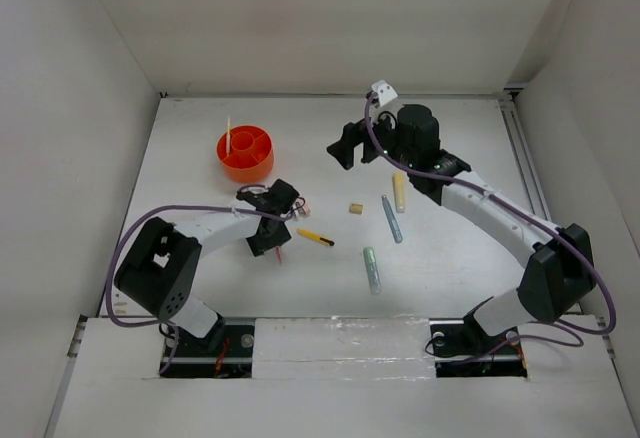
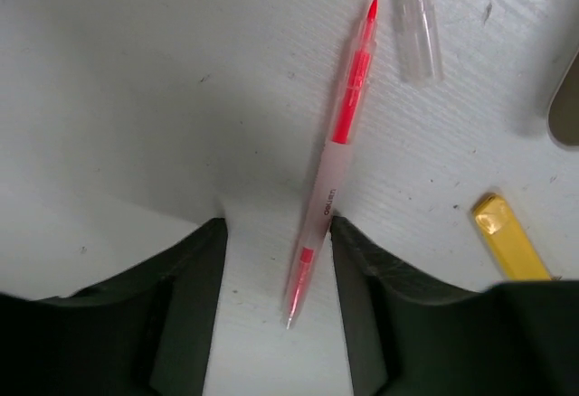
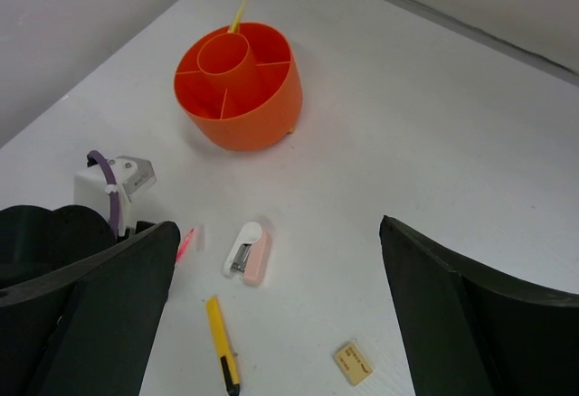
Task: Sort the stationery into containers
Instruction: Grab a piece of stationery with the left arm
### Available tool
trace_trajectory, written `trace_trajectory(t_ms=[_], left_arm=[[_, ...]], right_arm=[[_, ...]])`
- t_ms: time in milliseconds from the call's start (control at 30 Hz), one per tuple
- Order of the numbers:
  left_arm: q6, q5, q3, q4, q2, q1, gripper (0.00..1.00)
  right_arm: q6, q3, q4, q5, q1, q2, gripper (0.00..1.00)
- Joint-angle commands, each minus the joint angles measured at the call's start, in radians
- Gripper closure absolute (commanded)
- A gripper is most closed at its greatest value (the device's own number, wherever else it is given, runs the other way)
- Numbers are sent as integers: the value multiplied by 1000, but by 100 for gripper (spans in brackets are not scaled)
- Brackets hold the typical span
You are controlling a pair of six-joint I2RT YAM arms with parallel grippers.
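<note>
The orange cup point(image 1: 245, 154) with inner dividers stands at the back left and also shows in the right wrist view point(image 3: 240, 84); a thin yellow stick point(image 1: 228, 135) stands in it. My left gripper point(image 1: 272, 230) is open and low over the table. In the left wrist view the gripper point(image 2: 278, 233) straddles the tip end of a pink pen point(image 2: 330, 165) that lies flat close to the right finger. My right gripper point(image 1: 348, 146) is open and empty, held above the table. A yellow-black pen point(image 1: 315, 238), tan eraser point(image 1: 355, 209), pale yellow marker point(image 1: 399, 191), grey-blue pen point(image 1: 391, 218) and pale green marker point(image 1: 372, 269) lie mid-table.
A clear pen cap point(image 2: 418, 25) lies beside the pink pen's far end. A small pink and white stapler point(image 3: 247, 253) lies near the yellow-black pen point(image 3: 223, 342) and the eraser point(image 3: 354, 363). White walls enclose the table on three sides.
</note>
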Motion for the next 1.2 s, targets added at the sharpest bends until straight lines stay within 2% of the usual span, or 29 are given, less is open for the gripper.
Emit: trace_trajectory(t_ms=[0,33,100,133,167,333,433,467,600,700,767,800,867,900,933,1033,1167], left_arm=[[-16,44,-56,42,48,36,56],[-5,60,-70,74,48,36,66],[-5,69,-95,87,39,45,75],[-5,69,-95,98,39,45,91],[-5,69,-105,98,39,45,100],[18,75,-107,107,-22,36,100],[18,26,-47,1,-105,10,100],[6,-18,-23,-38,-175,10,100],[30,-156,120,-261,-371,28,100],[115,-225,207,-301,-466,155,100],[231,-226,226,-263,-481,250,100],[277,-157,226,-238,-494,375,100],[415,-71,214,-151,-494,509,100],[452,-24,214,-131,-485,638,100],[466,36,203,-114,-485,671,100],[442,26,203,-83,-474,671,100],[428,75,106,33,-521,671,100]], right_arm=[[8,-12,73,-23,7,-43,2],[8,-12,73,-23,16,-43,2],[8,-22,73,-23,16,-53,4],[8,-22,73,-32,16,-53,4],[-4,-22,73,-32,16,-53,4],[-59,-22,73,-91,16,-40,6],[-139,-12,73,-174,7,-7,6],[-159,-12,57,-190,7,5,6],[-256,41,-52,-155,17,40,6],[-293,102,-135,-98,54,98,9],[-305,162,-169,-44,99,164,10],[-314,184,-196,-24,118,189,12],[-314,260,-224,14,183,265,14],[-314,288,-235,35,207,293,16],[-314,317,-264,60,232,321,17],[-314,428,-316,132,310,430,24],[-288,524,-357,209,372,542,32]])
